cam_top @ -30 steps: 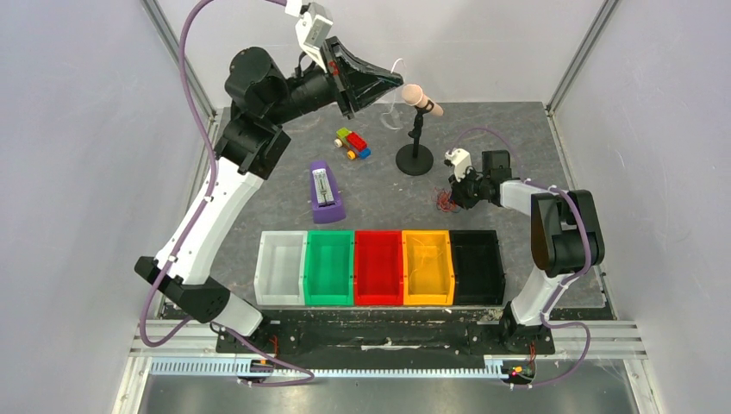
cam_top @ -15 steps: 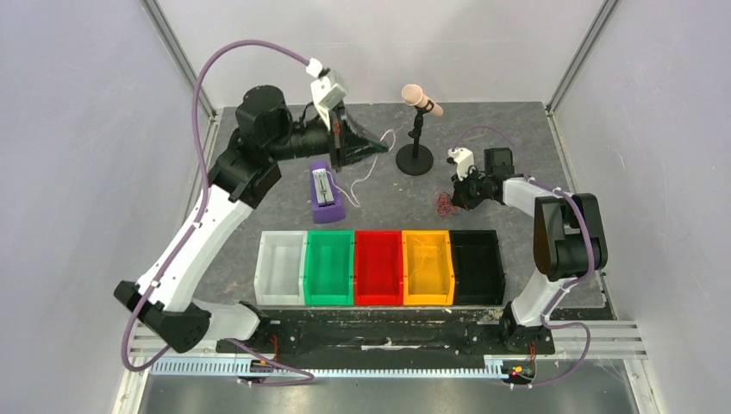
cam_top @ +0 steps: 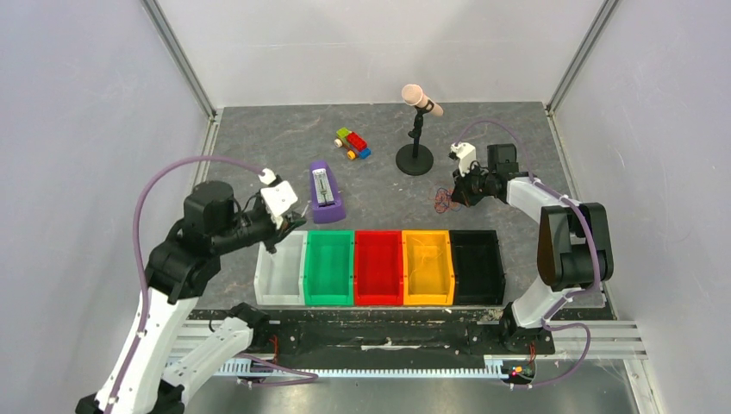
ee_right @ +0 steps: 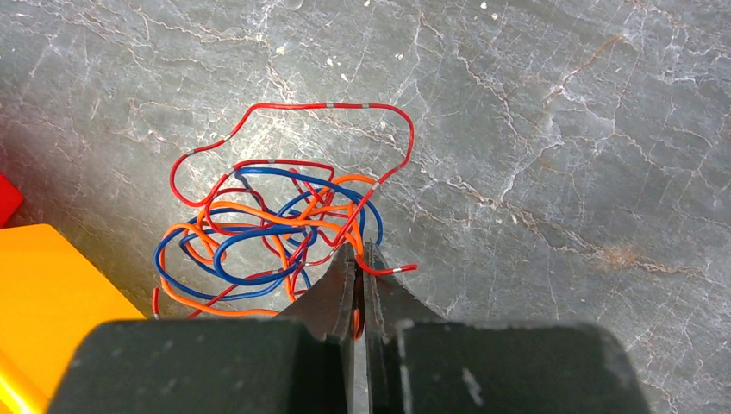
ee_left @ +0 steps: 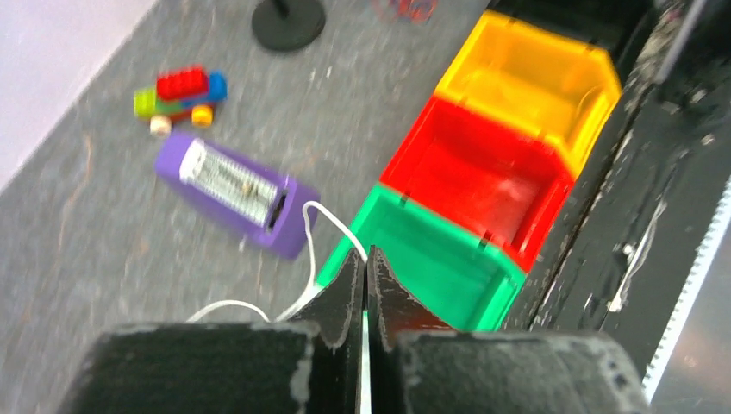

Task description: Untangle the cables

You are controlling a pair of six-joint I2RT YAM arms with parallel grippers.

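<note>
White cable (ee_left: 321,226) hangs clamped in the closed left fingers (ee_left: 343,297) near the white bin (cam_top: 278,267), likely for dropping there; right fingers (ee_right: 332,297), pinched on the red-blue-orange tangle (ee_right: 259,233), anchor it on the surface (ee_right: 560,129) beside the yellow bin (ee_right: 43,293).

The left arm is folded low with its elbow bent and its wrist reaching forward. The left claw (ee_left: 363,259) has its fingers pressed together on a white cable (ee_left: 338,228) that trails ahead of the tips. The right arm stretches forward, wrist turned left. The right claw (ee_right: 360,254) is closed, with cables (ee_right: 276,226) caught at its tips.
</note>
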